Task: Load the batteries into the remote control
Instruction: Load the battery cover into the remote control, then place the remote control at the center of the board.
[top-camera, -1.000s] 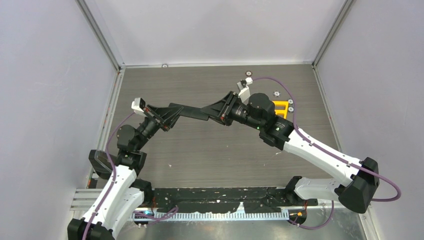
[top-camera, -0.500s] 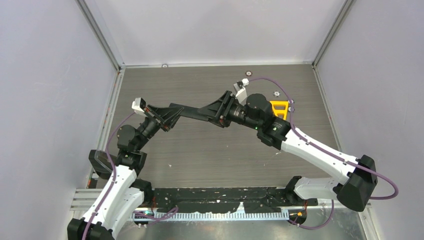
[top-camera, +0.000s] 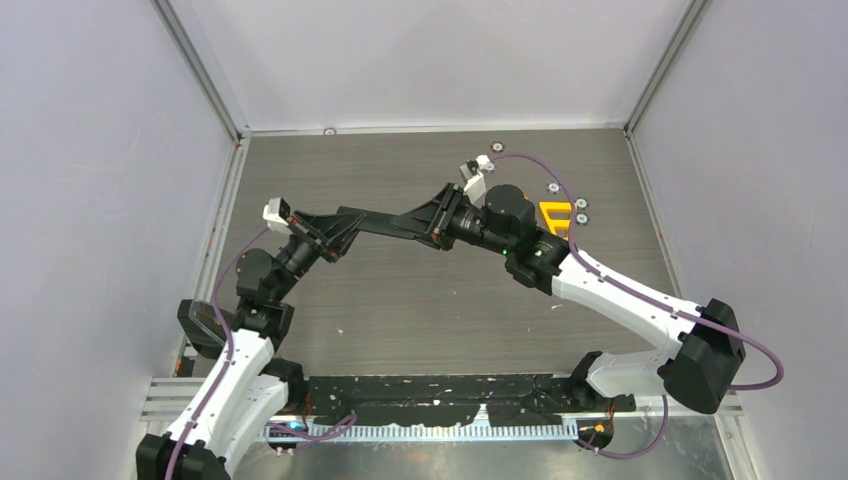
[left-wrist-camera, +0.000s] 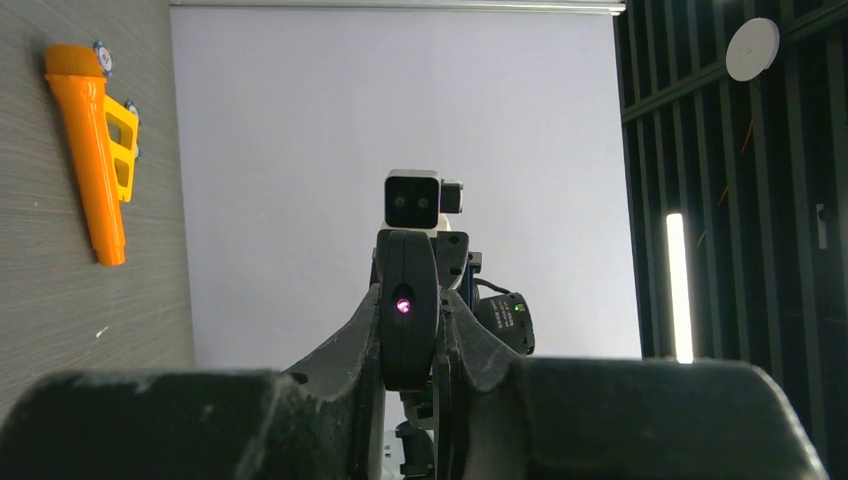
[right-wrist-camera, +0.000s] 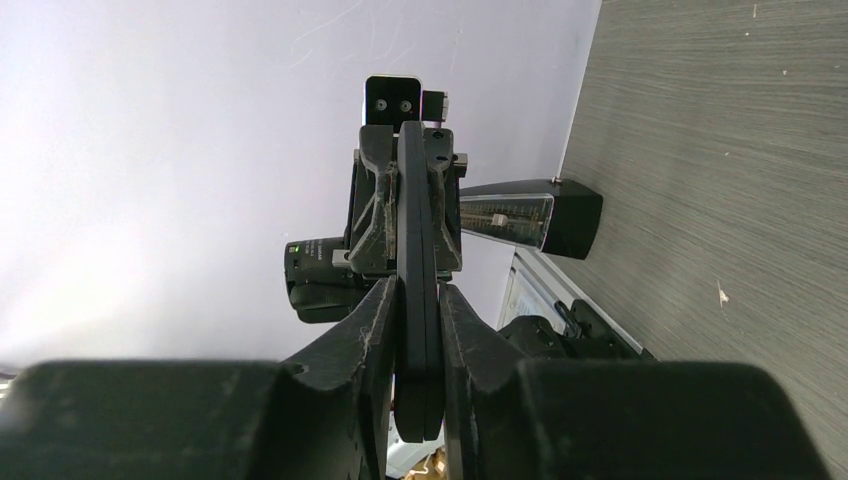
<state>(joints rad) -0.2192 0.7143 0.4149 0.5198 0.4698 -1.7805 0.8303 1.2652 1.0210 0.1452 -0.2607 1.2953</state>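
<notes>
The remote control (top-camera: 385, 224) is hanging in the air above the middle of the grey wood-grain counter (top-camera: 400, 310), spanning between the two arms like a bridge. The left tool (top-camera: 347, 221) is clamping one end of it and the right tool (top-camera: 418, 222) is clamping the other, so the slim black bar is running from one tool straight into the other.

In the left wrist view the remote control (left-wrist-camera: 406, 330) is showing end-on, with a small purple light (left-wrist-camera: 403, 305) glowing on its face. The left fingers (left-wrist-camera: 335, 350) are pressing in on both of its sides. Behind it, the right arm's white wrist camera (left-wrist-camera: 412, 198) is facing back.

In the right wrist view the remote control (right-wrist-camera: 418, 300) is standing on edge as a thin dark strip. The right fingers (right-wrist-camera: 365, 335) are squeezing it from either side with no gap showing.

An orange plastic object (top-camera: 555, 214) is lying on the counter just beyond the right arm's wrist, well apart from the remote control. Two small round fittings (top-camera: 581, 211) are sitting just beside it.
</notes>
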